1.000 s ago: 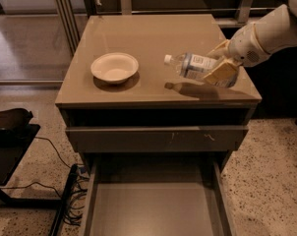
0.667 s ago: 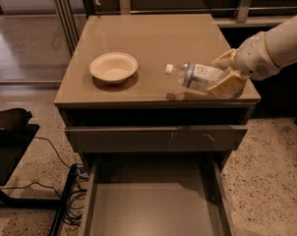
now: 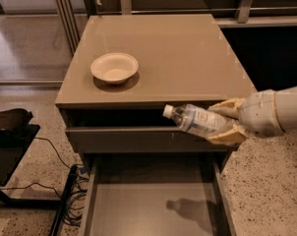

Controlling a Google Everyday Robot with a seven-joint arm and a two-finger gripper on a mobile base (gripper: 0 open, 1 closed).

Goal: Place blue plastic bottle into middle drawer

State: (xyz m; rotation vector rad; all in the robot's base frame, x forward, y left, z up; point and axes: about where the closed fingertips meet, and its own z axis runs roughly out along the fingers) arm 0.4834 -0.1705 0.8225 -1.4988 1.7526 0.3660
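The blue plastic bottle [image 3: 196, 120] is clear with a white cap and a pale label. It lies sideways in the air, cap pointing left, in front of the cabinet's front edge. My gripper [image 3: 227, 121] comes in from the right and is shut on the bottle's base end, with one tan finger [image 3: 226, 107] above it and one below. The middle drawer [image 3: 138, 210] is pulled out below, its flat grey floor bare except for the bottle's shadow. The bottle hangs well above the drawer's right half.
A white bowl [image 3: 114, 68] sits on the cabinet top [image 3: 178, 48] at the left. A drawer front panel [image 3: 129, 139] above the open drawer sits slightly out. A black stand [image 3: 11, 132] and cables [image 3: 65, 200] lie on the speckled floor at the left.
My gripper has carried the bottle from above the cabinet top's right side forward and down, past the front edge, to above the open drawer.
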